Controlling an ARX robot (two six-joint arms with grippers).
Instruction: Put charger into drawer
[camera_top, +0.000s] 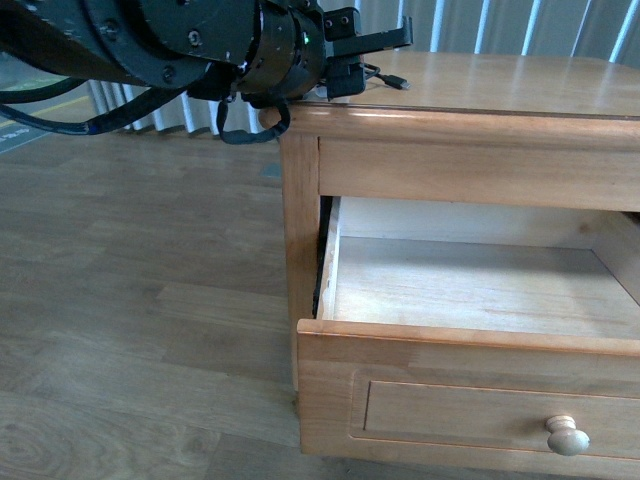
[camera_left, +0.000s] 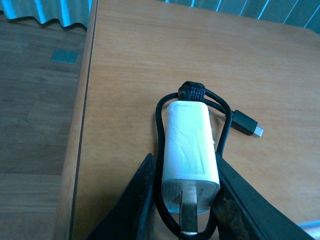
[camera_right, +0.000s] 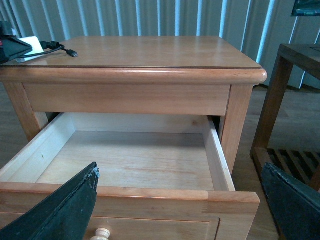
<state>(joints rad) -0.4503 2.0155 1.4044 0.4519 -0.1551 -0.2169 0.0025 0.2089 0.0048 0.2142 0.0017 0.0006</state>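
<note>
Locate the left pincer (camera_left: 184, 165) at the left edge of the cabinet top (camera_left: 150, 55), clenched on the charger (camera_left: 190, 135). Note one black finger (camera_left: 142, 200) against each side of the white plug block, prongs pointing back into the pincer, black cable (camera_left: 223, 117) looped just ahead of the fingertips and its connector lying on the top. Find the drawer (camera_top: 450, 395) below and to the right of that pincer, standing open, round knob (camera_top: 567, 435) on its front panel. Find the right pincer (camera_right: 180, 172) released, fingers spread wide, held back in front of the open drawer, well apart from the charger.
</note>
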